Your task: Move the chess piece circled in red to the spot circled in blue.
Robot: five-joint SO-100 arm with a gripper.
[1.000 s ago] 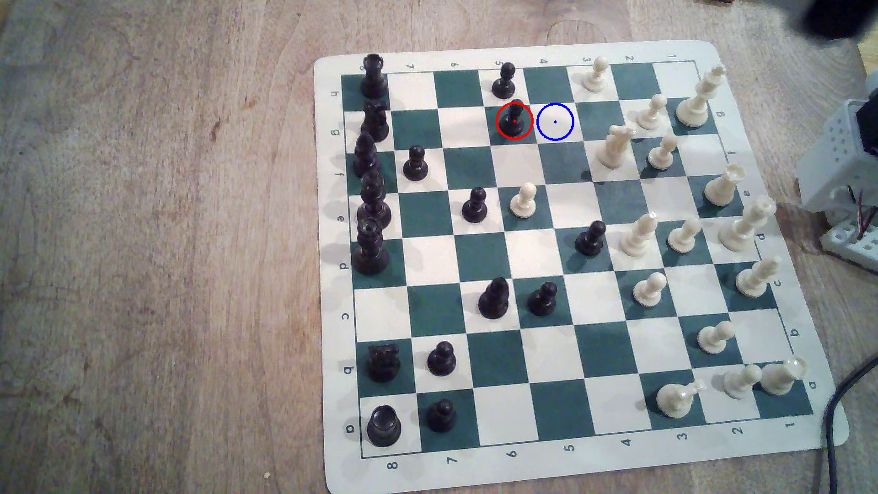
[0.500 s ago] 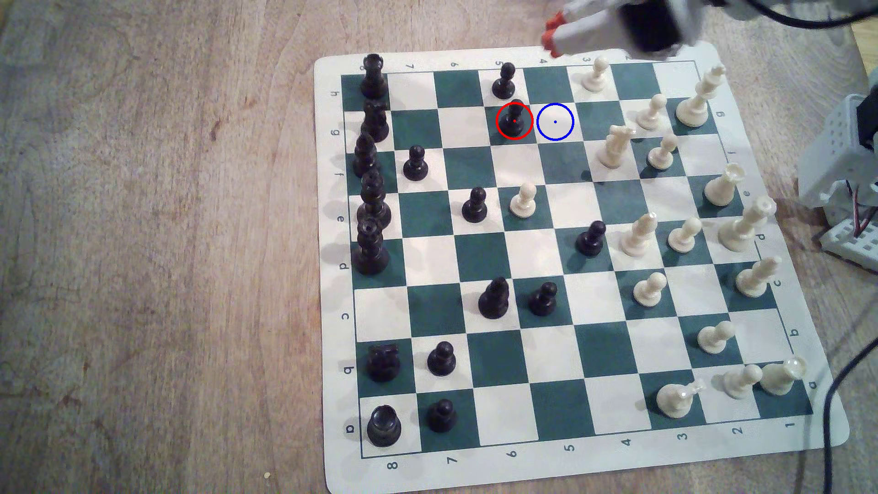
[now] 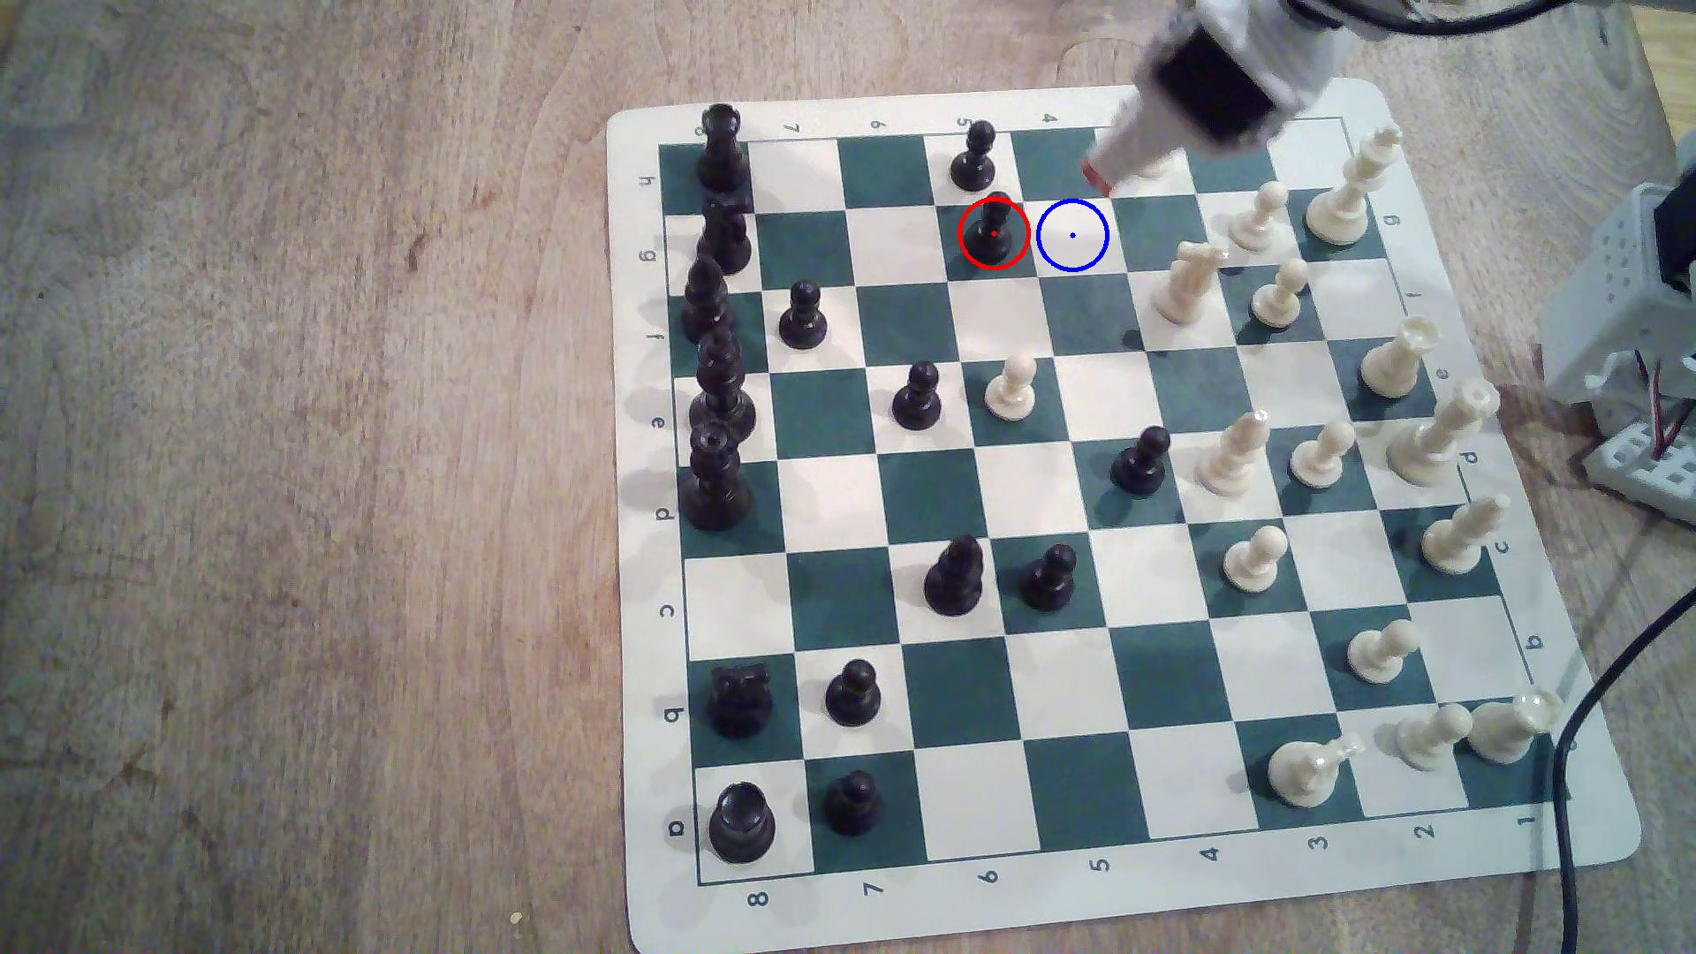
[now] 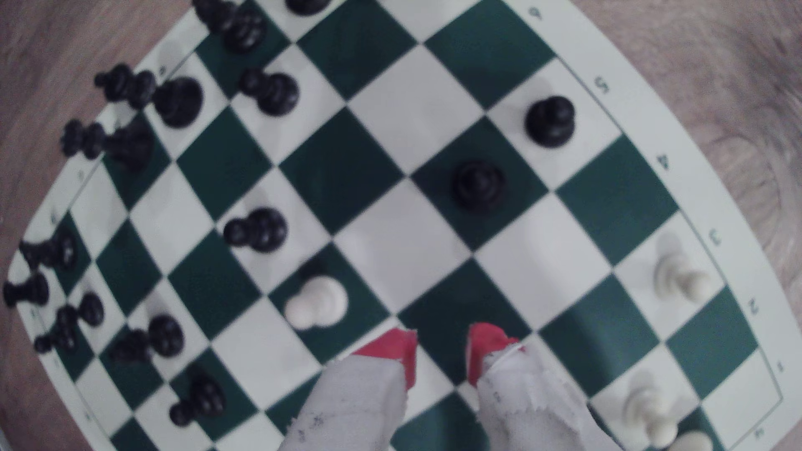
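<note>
Board (image 3: pixel 927 316): dark green and cream-white checks, cream border, green lettering. Pawn (image 3: pixel 994 229) black, ringed red. Target square (image 3: pixel 1072 236) cream, blue ring, blue dot. Gripper (image 4: pixel 440 353): white fingers (smudged grey), red tips. Table (image 3: pixel 294 477) brown woodgrain.

A pale wooden tabletop (image 3: pixel 303 477) with swirling grain and darker knots stretches across the exterior view's left. A black cable (image 3: pixel 1597 715) trails over the surface at the exterior view's right edge. Soft, diffuse light falls from above, leaving faint shadows. In the wrist view, the same wood (image 4: pixel 737 65) shows, blurred.
</note>
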